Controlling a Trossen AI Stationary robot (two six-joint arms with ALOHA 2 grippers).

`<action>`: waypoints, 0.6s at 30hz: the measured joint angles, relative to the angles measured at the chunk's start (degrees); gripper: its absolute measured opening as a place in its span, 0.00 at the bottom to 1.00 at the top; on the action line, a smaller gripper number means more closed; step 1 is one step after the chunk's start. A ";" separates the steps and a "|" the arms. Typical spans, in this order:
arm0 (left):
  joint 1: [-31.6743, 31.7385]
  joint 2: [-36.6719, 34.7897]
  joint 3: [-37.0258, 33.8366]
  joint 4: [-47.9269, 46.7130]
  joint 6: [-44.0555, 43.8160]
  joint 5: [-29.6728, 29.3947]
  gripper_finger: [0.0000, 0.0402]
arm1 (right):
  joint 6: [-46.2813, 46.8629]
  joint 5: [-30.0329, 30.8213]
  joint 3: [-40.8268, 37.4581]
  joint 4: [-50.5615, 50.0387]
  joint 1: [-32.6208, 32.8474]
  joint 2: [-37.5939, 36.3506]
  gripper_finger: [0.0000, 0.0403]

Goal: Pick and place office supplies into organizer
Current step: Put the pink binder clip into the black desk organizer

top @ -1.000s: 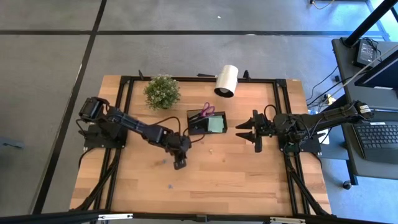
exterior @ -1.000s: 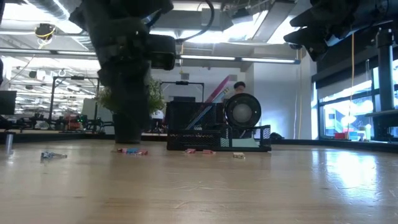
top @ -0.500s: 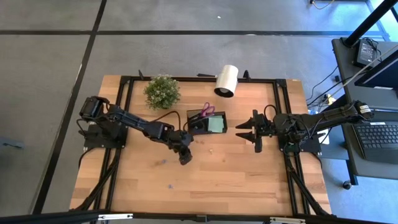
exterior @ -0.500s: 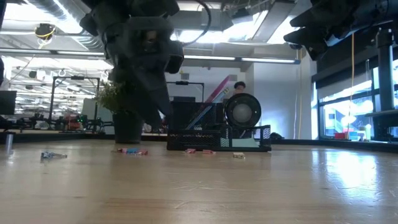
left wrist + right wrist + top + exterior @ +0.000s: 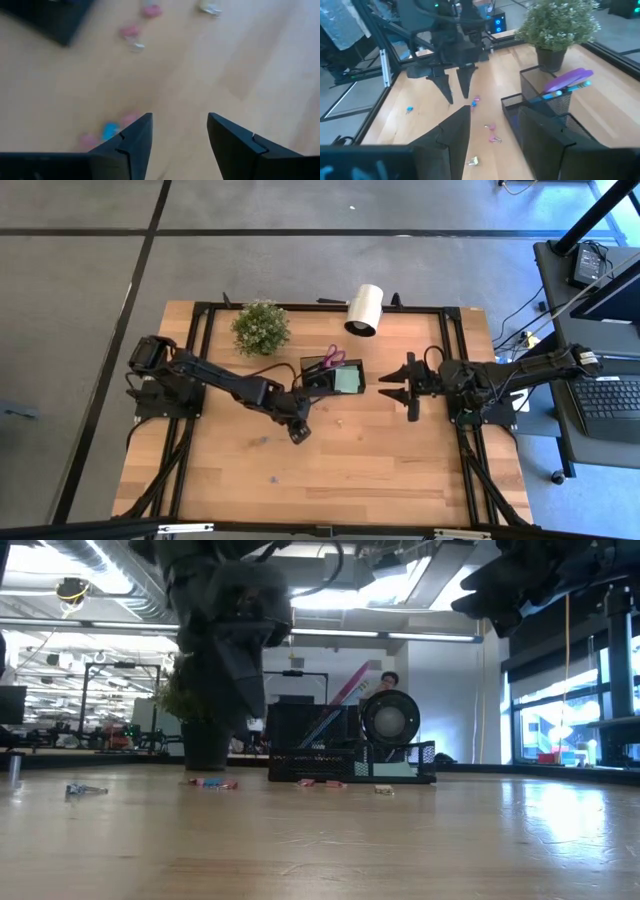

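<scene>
Clips, small pink and blue ones, lie scattered on the bench just below the left tool, whose 2 dark wedge-shaped fingers stand spread and empty above the pale wood grain. In the high view that tool sits at about 7 o'clock from the organizer, close to its corner, with the loose clips between them. The organizer is a black mesh tray near the bench's middle; purple-handled scissors stand tilted in its taller compartment, and a light green sticky-note pad lies flat in the lower one. The right tool hangs at 3 o'clock from the organizer, well apart from it, its fingers parted and holding nothing. A bushy green potted plant stands at 10 o'clock from the organizer.
</scene>
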 joint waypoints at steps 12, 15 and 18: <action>1.39 6.34 6.98 -13.11 -8.44 -1.06 0.45 | 0.31 -0.02 0.00 0.46 -3.62 0.02 0.42; 1.55 8.45 6.99 -12.97 -10.66 -0.93 0.45 | 0.26 0.00 0.00 0.48 -4.13 0.02 0.42; 1.58 10.38 6.98 -12.22 -10.82 0.04 0.45 | 0.26 -0.01 0.00 0.48 -4.61 0.00 0.42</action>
